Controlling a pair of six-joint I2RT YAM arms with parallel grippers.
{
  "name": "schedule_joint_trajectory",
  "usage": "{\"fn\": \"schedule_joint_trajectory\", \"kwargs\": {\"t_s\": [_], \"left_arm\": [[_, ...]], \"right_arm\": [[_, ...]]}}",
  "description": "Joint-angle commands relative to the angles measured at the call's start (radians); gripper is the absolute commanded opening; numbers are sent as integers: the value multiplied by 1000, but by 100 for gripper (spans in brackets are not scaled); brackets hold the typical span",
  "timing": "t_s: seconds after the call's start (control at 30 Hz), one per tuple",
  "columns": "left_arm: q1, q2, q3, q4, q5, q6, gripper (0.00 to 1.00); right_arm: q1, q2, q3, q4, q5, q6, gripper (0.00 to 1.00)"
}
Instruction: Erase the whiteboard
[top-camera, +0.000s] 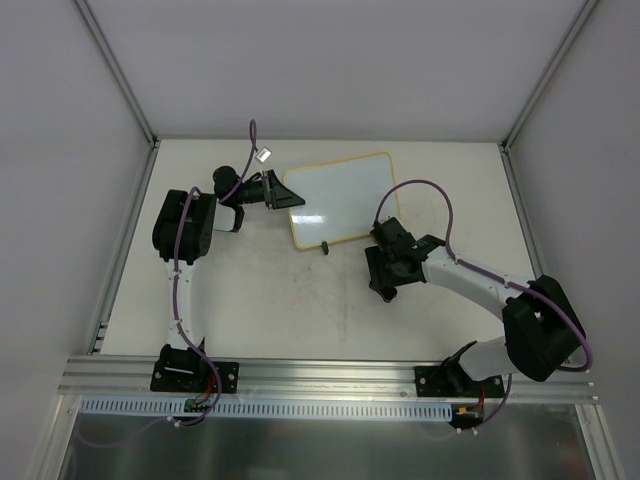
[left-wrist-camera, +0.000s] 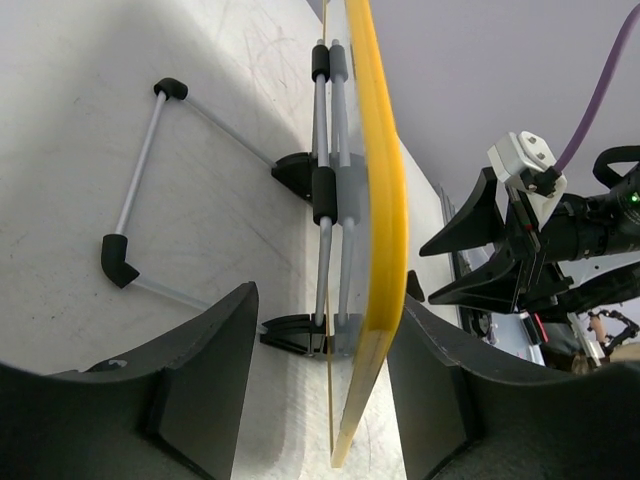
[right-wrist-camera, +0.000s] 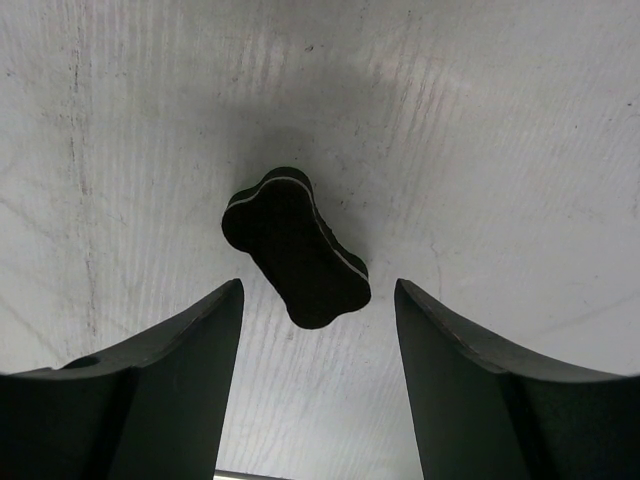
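Probably at eraser pickup, so lower the spread-fingered right gripper (right-wrist-camera: 318, 300) around the loose eraser (right-wrist-camera: 296, 248), clamp, then wipe the whiteboard (top-camera: 340, 197) toward 12 o'clock on the table (top-camera: 250, 300), its 9 o'clock rim straddled, unclamped, by the spread-fingered left gripper (left-wrist-camera: 322, 310).

The top camera looks down from the near edge over the whole table (top-camera: 260, 290). The left wrist camera sits close, edge-on to the whiteboard (left-wrist-camera: 383, 220), which the top view shares; the right wrist camera faces the table closely.
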Motion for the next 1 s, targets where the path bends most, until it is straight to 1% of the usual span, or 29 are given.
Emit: {"fn": "schedule_joint_trajectory", "kwargs": {"t_s": [0.0, 0.2, 0.23, 0.3, 0.43, 0.47, 0.5, 0.57, 0.77, 0.97], "left_arm": [[13, -9, -14, 384, 13, 35, 53], [14, -8, -7, 384, 16, 32, 58], [14, -8, -7, 384, 18, 32, 61], [14, -9, -10, 384, 18, 34, 65], [14, -13, -13, 384, 15, 38, 81], [16, -13, -14, 384, 15, 38, 90], [16, -14, -16, 384, 13, 40, 95], [16, -16, -21, 384, 13, 45, 99], [16, -37, -37, 384, 12, 52, 99], [23, -112, -91, 384, 1, 58, 99]], "right_arm": [[7, -31, 3, 7, 17, 3, 65], [7, -36, 3, 14, 14, -5, 65], [7, -38, 2, 15, 16, -8, 65], [7, -42, -1, 17, 19, -8, 65], [7, -57, -9, 20, 19, -9, 65], [7, -62, -11, 23, 14, -6, 65], [5, -67, -12, 23, 14, -8, 65], [7, -77, -14, 23, 14, -6, 66], [7, -103, -21, 23, 16, -5, 66], [7, -137, -31, 29, 14, -6, 65]]}}
